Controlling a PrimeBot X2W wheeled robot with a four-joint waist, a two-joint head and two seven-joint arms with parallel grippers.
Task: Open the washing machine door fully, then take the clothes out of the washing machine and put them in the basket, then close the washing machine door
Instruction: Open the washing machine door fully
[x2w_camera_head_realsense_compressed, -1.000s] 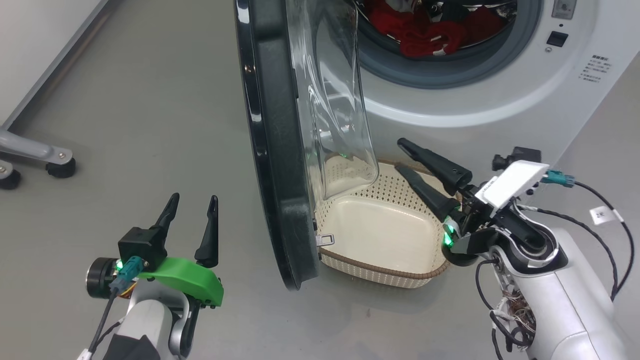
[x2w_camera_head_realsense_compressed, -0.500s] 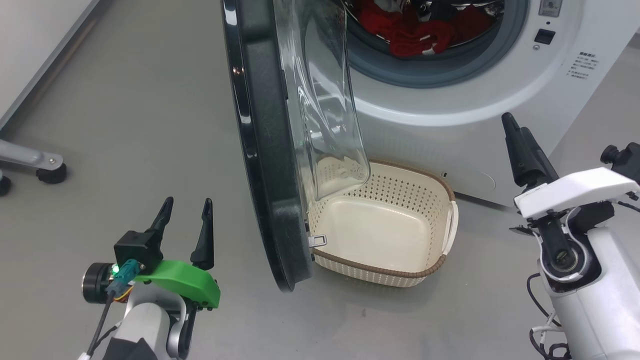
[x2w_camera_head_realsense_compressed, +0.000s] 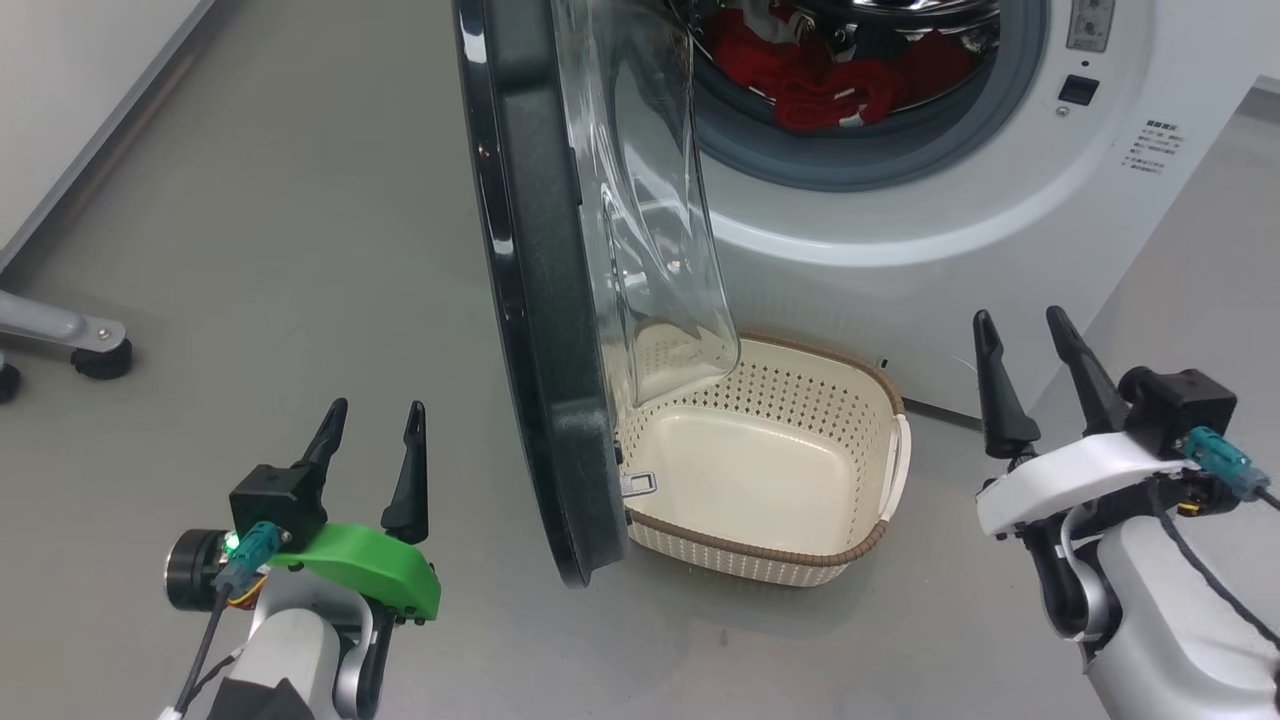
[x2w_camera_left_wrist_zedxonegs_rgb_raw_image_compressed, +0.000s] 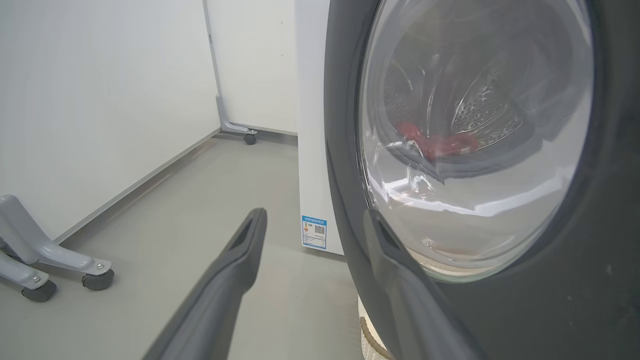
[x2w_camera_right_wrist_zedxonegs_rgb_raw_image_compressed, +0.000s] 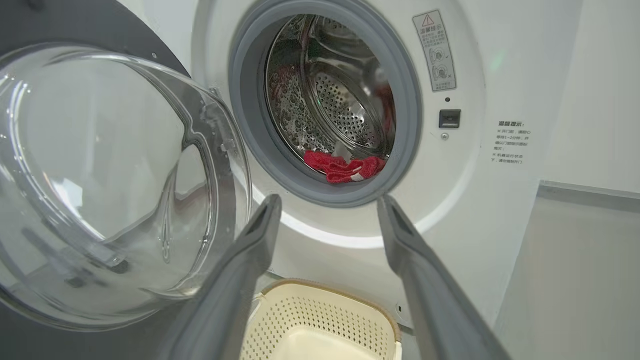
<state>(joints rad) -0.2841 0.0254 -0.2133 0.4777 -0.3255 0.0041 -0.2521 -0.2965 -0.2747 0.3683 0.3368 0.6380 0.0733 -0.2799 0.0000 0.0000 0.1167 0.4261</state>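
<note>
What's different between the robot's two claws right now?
The left gripper sits on a green bracket; the right gripper sits on a white one. The left gripper is on the outer side of the washing machine door; the right gripper is on its glass-bowl side, beyond the basket. Both stand open and hold nothing.

You've got the washing machine (x2w_camera_head_realsense_compressed: 1000, 220) across the upper right of the head view; the clothes (x2w_camera_head_realsense_compressed: 820, 85) inside its drum mouth (x2w_camera_head_realsense_compressed: 930, 150), top centre; the washing machine door (x2w_camera_head_realsense_compressed: 540, 300) edge-on at centre, left of that mouth; the basket (x2w_camera_head_realsense_compressed: 740, 565) on the floor (x2w_camera_head_realsense_compressed: 280, 250) below the mouth, left edge behind the door; left gripper (x2w_camera_head_realsense_compressed: 378, 405) lower left, right gripper (x2w_camera_head_realsense_compressed: 1018, 313) lower right, basket between.
</note>
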